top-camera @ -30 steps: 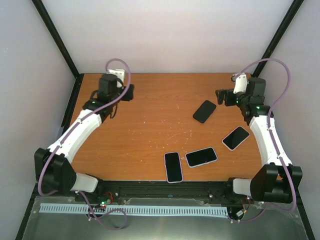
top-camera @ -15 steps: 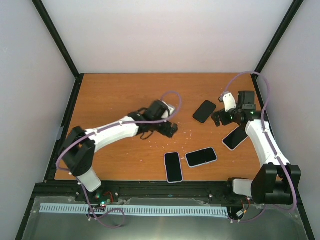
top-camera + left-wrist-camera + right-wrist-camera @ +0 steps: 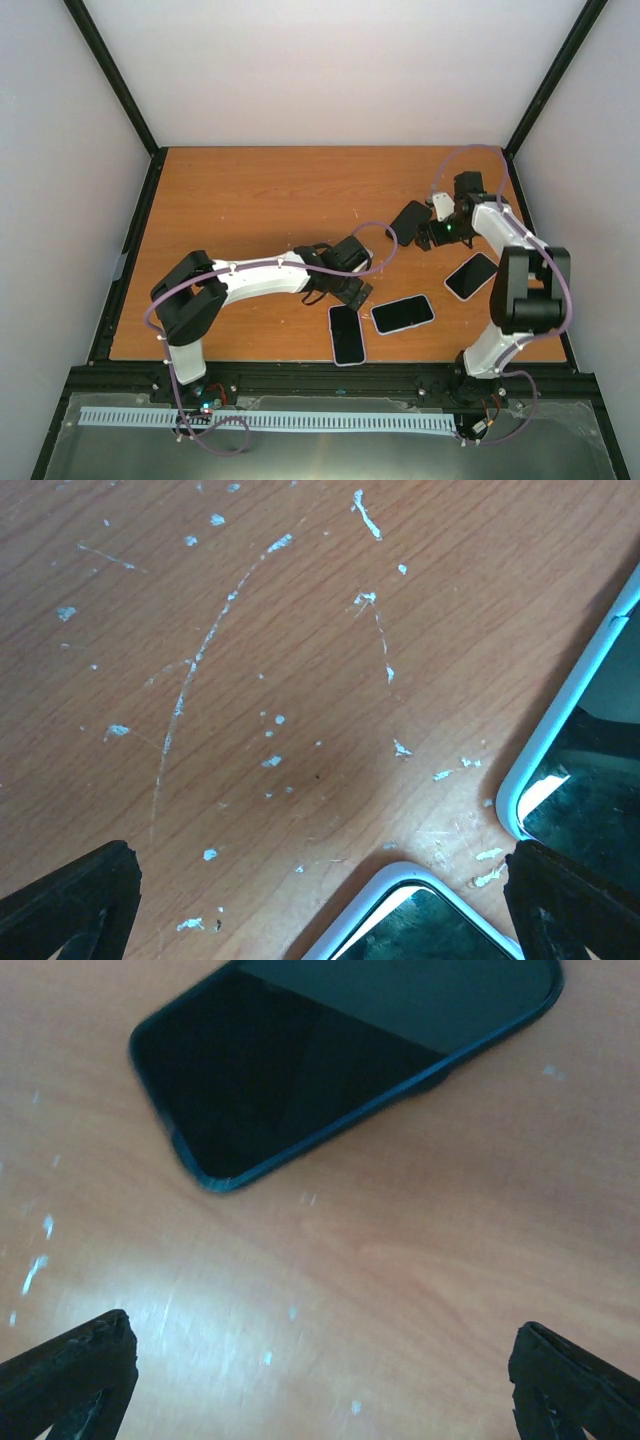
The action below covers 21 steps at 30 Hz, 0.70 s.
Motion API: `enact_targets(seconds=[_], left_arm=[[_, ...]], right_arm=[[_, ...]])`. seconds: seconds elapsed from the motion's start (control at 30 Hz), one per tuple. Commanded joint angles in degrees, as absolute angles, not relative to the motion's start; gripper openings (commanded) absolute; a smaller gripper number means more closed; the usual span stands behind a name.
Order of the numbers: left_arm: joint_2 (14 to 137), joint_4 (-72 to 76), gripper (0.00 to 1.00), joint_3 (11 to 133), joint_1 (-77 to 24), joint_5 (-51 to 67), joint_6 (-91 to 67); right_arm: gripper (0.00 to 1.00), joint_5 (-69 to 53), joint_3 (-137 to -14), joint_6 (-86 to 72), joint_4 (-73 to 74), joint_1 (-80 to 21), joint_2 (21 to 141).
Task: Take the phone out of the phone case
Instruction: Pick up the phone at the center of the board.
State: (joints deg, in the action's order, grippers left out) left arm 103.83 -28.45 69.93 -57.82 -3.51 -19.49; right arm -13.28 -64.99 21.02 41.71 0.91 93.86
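Several phones lie face up on the orange table. A phone in a pale case (image 3: 347, 334) sits near the front edge, and a second one (image 3: 403, 313) lies just to its right. My left gripper (image 3: 358, 293) hovers open just behind those two. In the left wrist view their corners show as the near phone (image 3: 430, 925) and the right phone (image 3: 590, 750), with bare wood between my fingers (image 3: 70, 905). A dark phone in a dark case (image 3: 408, 222) lies further back. My right gripper (image 3: 424, 238) is open beside it, and the dark phone (image 3: 340, 1050) sits ahead of my open fingers (image 3: 580, 1380).
Another phone in a pale case (image 3: 471, 275) lies at the right, near the right arm's forearm. The table (image 3: 250, 190) is scratched wood, bounded by black frame posts and pale walls. The left arm stretches low across the front left of the table.
The left arm swung from the back left corner to the front middle, and its gripper opened wider. The right gripper moved left and down toward the dark phone.
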Motion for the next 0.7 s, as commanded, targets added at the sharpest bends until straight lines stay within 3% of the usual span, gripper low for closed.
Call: enact_targets(seconds=[0.0,0.33,0.67], left_arm=[[104.85,-26.98,0.99,72.28,-57.52,-6.41,-21.37],[99.83,-23.56,0.99,69.29,-54.91,-4.90,-23.92],[92.74,-23.29,1.00,61.15,-49.13,-6.21,-29.31]], right_arm=[[1.00,-13.60,-74.51,13.84,43.34,0.56,103.31],[1.00,-17.70,-96.50,6.17,50.80,0.20,125.27],[1.00,-18.58,-103.37,11.43,52.10,-9.83,131.70]])
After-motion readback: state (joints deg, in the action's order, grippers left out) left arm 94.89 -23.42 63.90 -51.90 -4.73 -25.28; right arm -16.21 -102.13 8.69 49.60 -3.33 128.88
